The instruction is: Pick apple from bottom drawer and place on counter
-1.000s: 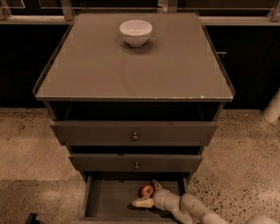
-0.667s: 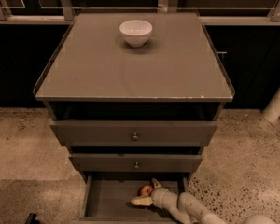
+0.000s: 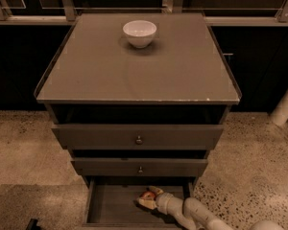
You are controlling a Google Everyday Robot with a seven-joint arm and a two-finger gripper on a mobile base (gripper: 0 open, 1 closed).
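Note:
The apple (image 3: 146, 194), small and red, lies on the floor of the bottom drawer (image 3: 110, 206), which is pulled out at the foot of the cabinet. My gripper (image 3: 147, 198) reaches into that drawer from the lower right on a pale arm. Its two fingers sit on either side of the apple and are closing on it, low over the drawer floor. The counter (image 3: 134, 71) is the flat grey-brown cabinet top above, with a chipped pale front edge.
A white bowl (image 3: 139, 33) stands at the back middle of the counter. Two wider drawers with brass knobs (image 3: 139, 140) hang partly open above the bottom drawer. A white post (image 3: 285, 104) stands at the right on the speckled floor.
The lower finger has moved up towards the apple, and the gripper has shifted slightly within the drawer. The apple stays on the drawer floor.

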